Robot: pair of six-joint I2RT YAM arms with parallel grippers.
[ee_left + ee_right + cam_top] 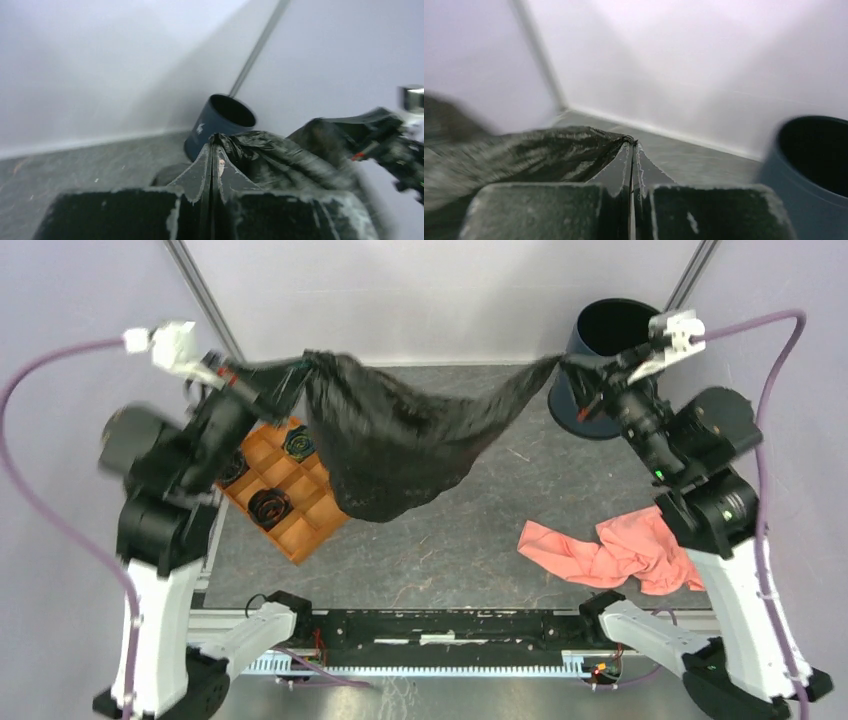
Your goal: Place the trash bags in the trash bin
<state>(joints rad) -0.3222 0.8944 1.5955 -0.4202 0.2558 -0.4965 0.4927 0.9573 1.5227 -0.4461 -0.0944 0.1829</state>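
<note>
Big trash bag (400,440): black film strung up in the air between the two arms. It sags in the middle, fat end to the left, thin twisted tail running right. In the top view its belly overlaps the right edge of the tray; can't tell if it touches anything below.
Left jaws: closed tight on the left end of the bag (280,160). Film is bunched at the tips in the left wrist view.
Right jaws: clamped on the thin right tail (549,150), just beside the bin rim.
Trash bin (600,370): navy, upright, far right corner of the bench (450,550), mouth open and dark inside. Seen in both wrist views (220,125) (809,170).
Orange tray (290,490): left side, under the left arm (170,490). Dark rolled wads (270,505) sit in some compartments; can't tell what they are.
Pink cloth (610,550): crumpled, near right, beside the right arm (700,460).
</note>
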